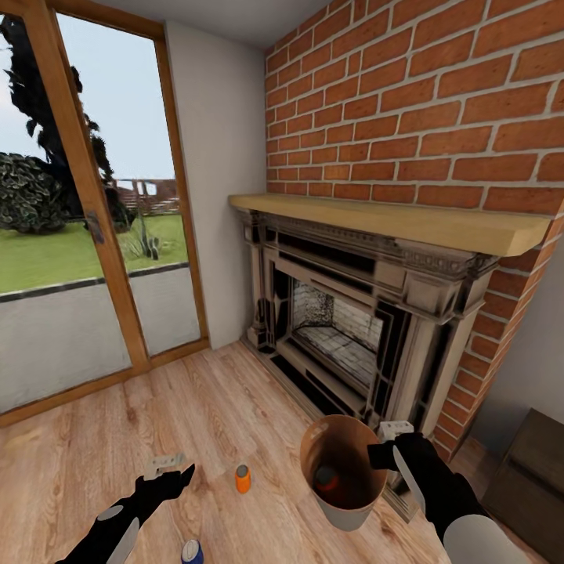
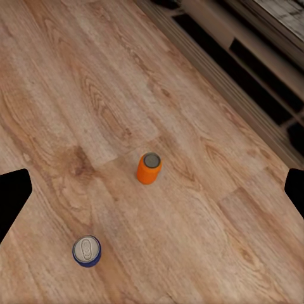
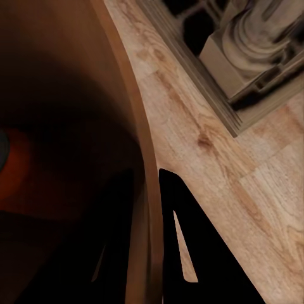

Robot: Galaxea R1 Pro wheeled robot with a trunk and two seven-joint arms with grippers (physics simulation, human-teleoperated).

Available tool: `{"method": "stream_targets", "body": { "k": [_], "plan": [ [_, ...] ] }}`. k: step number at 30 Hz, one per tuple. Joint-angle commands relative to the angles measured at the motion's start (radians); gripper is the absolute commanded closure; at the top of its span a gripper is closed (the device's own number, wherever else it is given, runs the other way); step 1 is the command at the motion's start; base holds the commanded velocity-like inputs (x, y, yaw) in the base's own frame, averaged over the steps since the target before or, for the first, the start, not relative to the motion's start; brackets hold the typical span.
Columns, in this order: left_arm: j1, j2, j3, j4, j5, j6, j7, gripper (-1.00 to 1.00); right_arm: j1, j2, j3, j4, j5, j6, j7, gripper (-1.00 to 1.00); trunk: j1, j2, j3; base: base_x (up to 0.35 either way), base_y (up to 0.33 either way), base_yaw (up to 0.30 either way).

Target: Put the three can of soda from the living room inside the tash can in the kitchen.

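The left gripper point(image 1: 178, 470) hangs above the wood floor point(image 1: 204, 407) with its fingers point(image 2: 14, 196) spread apart and nothing between them. 1 orange can point(image 1: 243, 479) stands upright on the floor just past those fingers, toward the bin; in the left wrist view it point(image 2: 149, 168) sits between the 2 fingertips, well below them. The dark blue can point(image 1: 192, 552) stands upright nearer the robot, apart from the orange one, closer to one finger in the left wrist view point(image 2: 87, 251).

The right gripper point(image 1: 392, 454) has its fingers point(image 3: 190, 253) clamped on the rim of the trash can point(image 1: 345, 513), 1 finger inside the wall and 1 outside. Inside its glossy brown wall lies a 2nd orange can point(image 1: 326, 478).

Beyond stand the red brick fireplace point(image 1: 345, 345) with its wooden mantel point(image 1: 392, 219), and wood-framed glass doors point(image 1: 94, 227) opening on grass
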Motion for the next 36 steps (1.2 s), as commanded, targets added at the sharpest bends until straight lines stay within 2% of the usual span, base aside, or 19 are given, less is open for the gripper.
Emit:
{"method": "stream_targets", "body": {
  "k": [1, 20, 36],
  "plan": [
    [0.000, 0.000, 0.000, 0.000, 0.000, 0.000, 0.000, -1.00, -0.001, 0.001, -0.001, -0.001, -0.013, 0.000, 0.004, 1.00, 0.004, -0.007, -0.003, 0.000, 0.000, 0.000],
    [0.000, 0.000, 0.000, 0.000, 0.000, -0.001, 0.000, -1.00, -0.001, 0.005, -0.001, -0.001, -0.013, 0.000, 0.004, 1.00, 0.077, -0.140, -0.064, 0.000, 0.000, 0.000],
    [0.000, 0.000, 0.000, 0.000, 0.000, -0.001, 0.000, -1.00, -0.001, 0.005, -0.001, -0.001, -0.013, 0.000, 0.004, 1.00, 0.138, -0.252, -0.137, 0.000, 0.000, 0.000]
  ]
}}
